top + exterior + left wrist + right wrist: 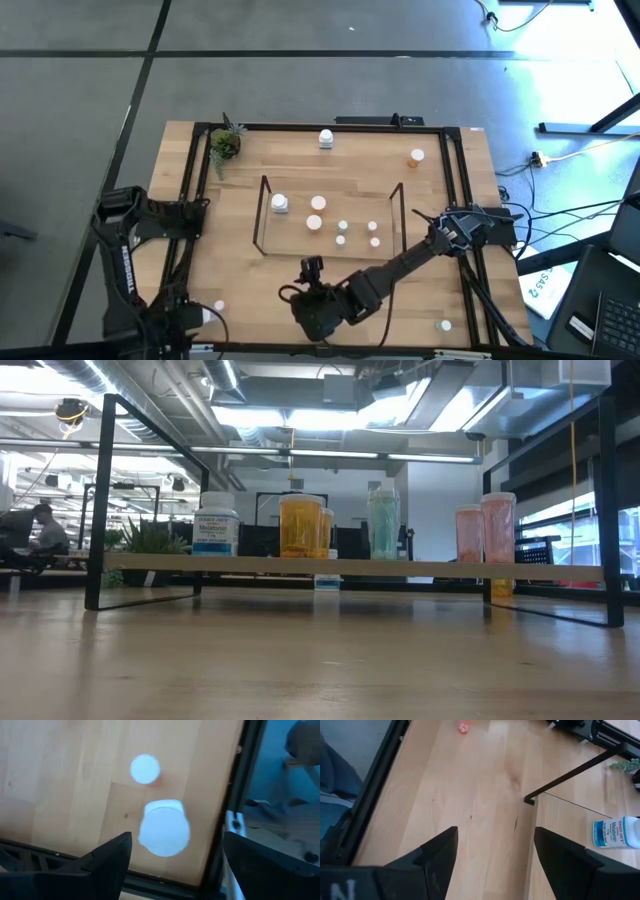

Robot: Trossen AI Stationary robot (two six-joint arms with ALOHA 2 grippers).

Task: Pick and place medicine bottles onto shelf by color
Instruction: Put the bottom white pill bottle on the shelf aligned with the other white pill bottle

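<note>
On the counter (300,280), the shelf (264,215) already carries about six sorted medicine bottles (315,223). Five stand off it. The left claw (175,865), wide open and empty, hovers over one near the shelf's left; the right claw (495,855) gapes empty beside it.

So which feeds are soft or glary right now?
Left wrist view: the white bottle cap under the left gripper is blurred. Low view: bright ceiling lights glare behind the shelf; near tabletop soft. High view: right side washed bluish.
</note>
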